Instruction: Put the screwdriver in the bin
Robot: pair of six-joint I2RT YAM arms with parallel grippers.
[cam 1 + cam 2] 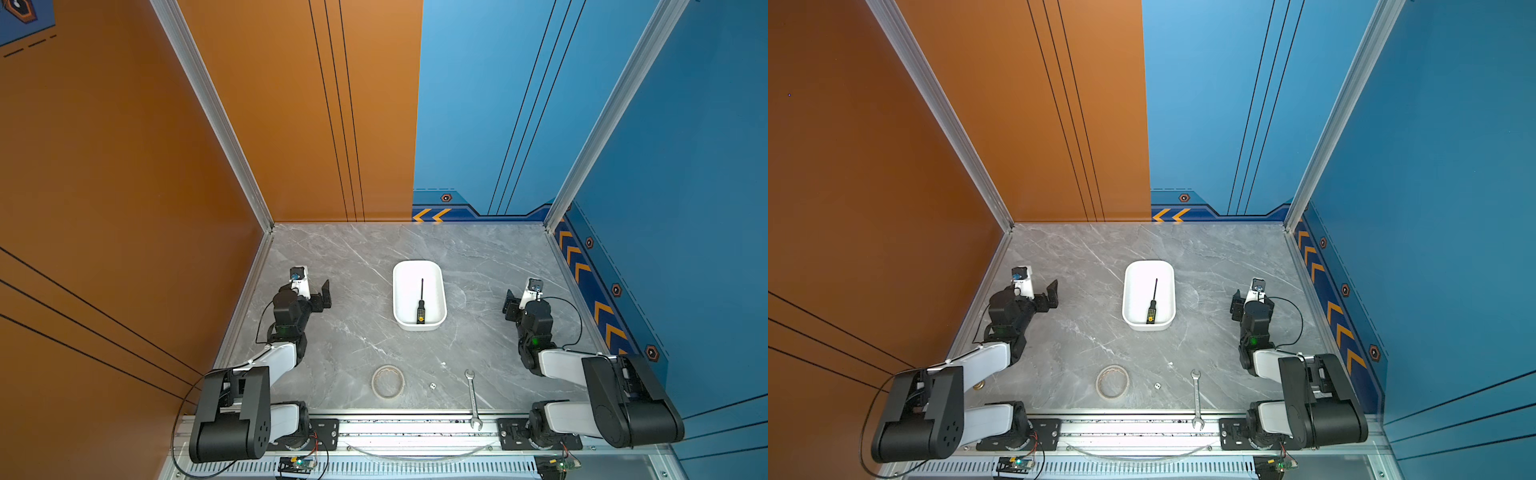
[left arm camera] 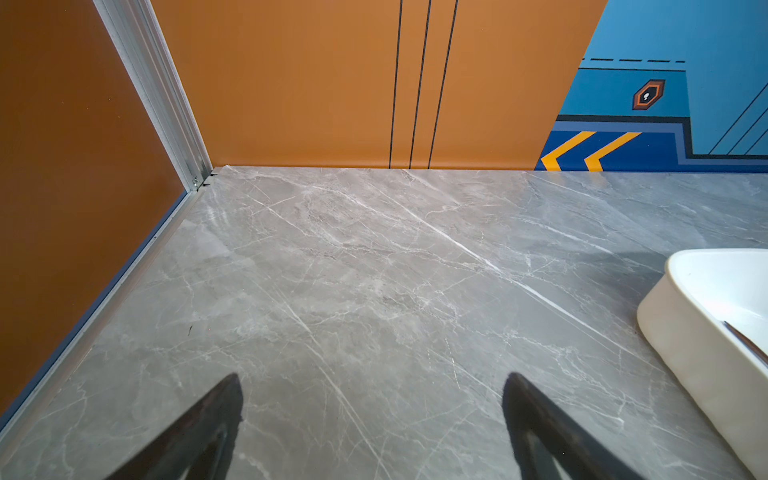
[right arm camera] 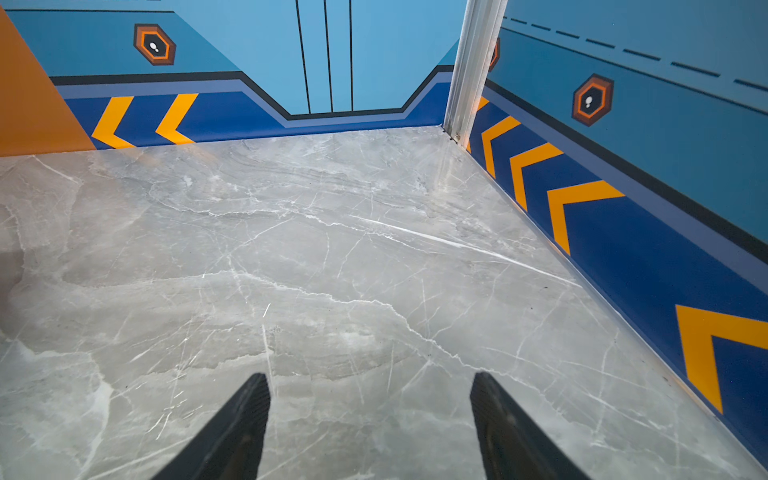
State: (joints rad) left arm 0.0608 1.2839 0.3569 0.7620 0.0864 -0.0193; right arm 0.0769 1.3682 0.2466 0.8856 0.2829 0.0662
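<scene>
A grey, marble-patterned worktop (image 1: 353, 345) is seen from above, enclosed by orange walls on the left and blue walls on the right. Near its middle stands the bin (image 1: 419, 326), a shallow white tray with rounded corners. The screwdriver (image 1: 421, 307) lies flat inside the bin, lengthways. Its thin black shaft points toward the back wall, and its black handle with yellow dots sits at the near end, close to the tray's front wall.

Two robot arms reach in from the front edge, one on each side of the bin and both well apart from it. In the left wrist view, the left pincer (image 2: 374, 376) is released: its two dark fingers are spread wide over bare marble and hold nothing. A corner of the bin shows at the edge of that view. In the right wrist view, the right pincer (image 3: 370, 374) is also released, its fingers parted over bare marble near the blue wall with yellow chevrons.

Toward the front of the worktop a tan tape ring (image 1: 374, 381) lies flat. Beside it is a tiny white cube (image 1: 432, 386). Further right is a silver wrench (image 1: 473, 399), its near end lying over the metal rail (image 1: 395, 426) along the front.
</scene>
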